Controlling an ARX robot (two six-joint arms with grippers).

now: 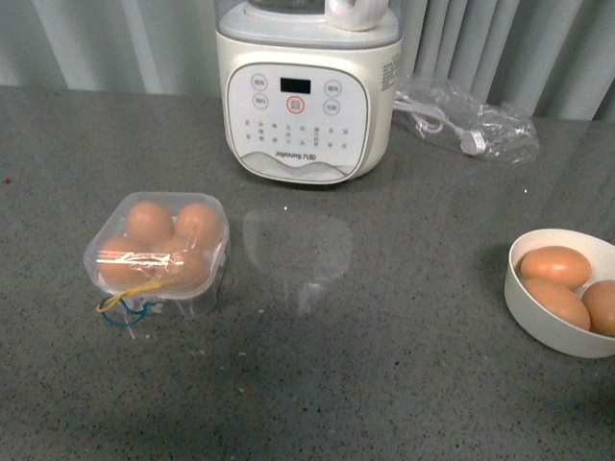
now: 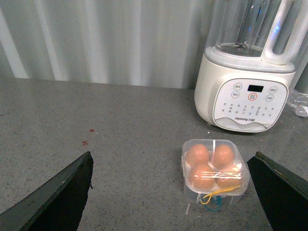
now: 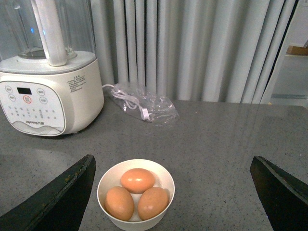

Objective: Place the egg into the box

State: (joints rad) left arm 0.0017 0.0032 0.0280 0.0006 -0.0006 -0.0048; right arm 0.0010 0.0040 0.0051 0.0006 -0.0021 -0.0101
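Landmark: the cream-white blender w/ clear jug and button panel (image 1: 307, 96), standing at the back-centre of the grey speckled tabletop (image 1: 384, 346).

Small clear plastic four-cell egg box (image 1: 159, 252) sits in front of the blender and off to its left, lid shut, four orange-brown eggs inside, one per cell. Yellow and blue strings (image 1: 125, 305) hang off the box edge farthest from the blender, trailing onto the tabletop. A strip of clear tape lies across the lid.

Round white bowl (image 1: 562, 293) is in front of the blender and well to its right, near the tabletop edge; three smooth orange-brown eggs (image 3: 137, 180) in it, touching each other, none in any pincer. Box and bowl well apart.

Clear plastic bag w/ a white cable (image 1: 471, 123) lies just right of the blender, at the back.

Left pincer (image 2: 173, 192): wide open, empty, dark fingers either side of the box, not touching it. Right pincer (image 3: 171, 192): wide open, empty, fingers flanking the bowl, apart from it.
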